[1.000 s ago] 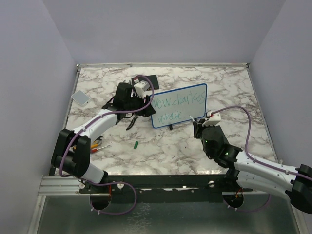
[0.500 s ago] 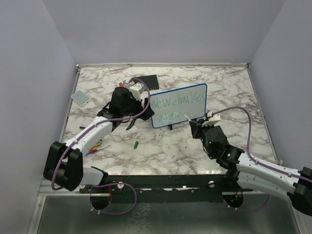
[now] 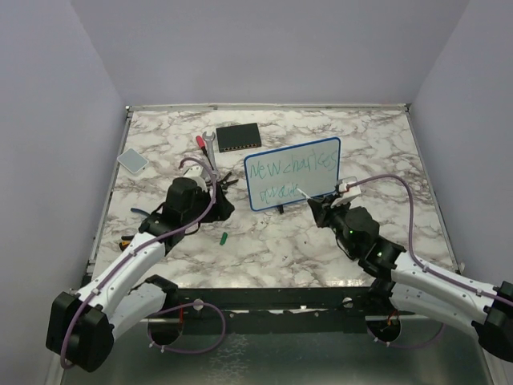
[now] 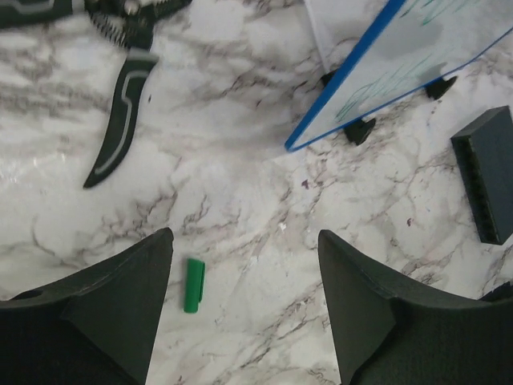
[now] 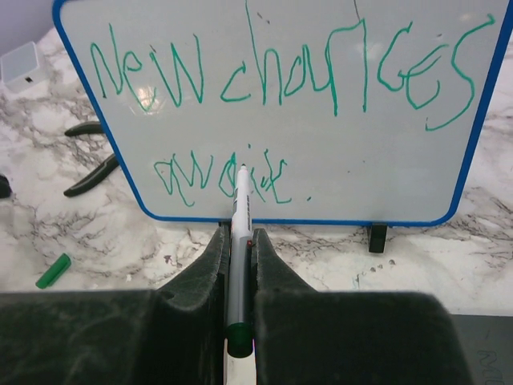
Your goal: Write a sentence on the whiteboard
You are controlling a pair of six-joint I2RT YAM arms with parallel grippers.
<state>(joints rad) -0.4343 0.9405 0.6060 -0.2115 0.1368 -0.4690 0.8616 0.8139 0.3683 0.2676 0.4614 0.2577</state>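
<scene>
- Just in front of the whiteboard (image 5: 385, 160), low against its face, the right gripper (image 5: 238, 241) is clamped tight on a marker (image 5: 240, 200). The tip lies at the second line of writing, but I cannot tell whether it touches.
- On the whiteboard the sentence (image 5: 272, 76) runs in green: "new charges" above, a shorter word like "await" below, with the marker tip among its end letters.
- The whiteboard stands tilted back on small black feet (image 5: 377, 237) on the marble table (image 3: 377, 136), and nothing braces it.
- Off the whiteboard's left end, the left gripper (image 4: 244, 241) hangs with jaws apart and holds nothing, above a green cap (image 4: 193, 285).
- Risk: a firm stroke could shove or tip the whiteboard, since only its feet hold it. A dragging lift-off could smear the fresh letters.
</scene>
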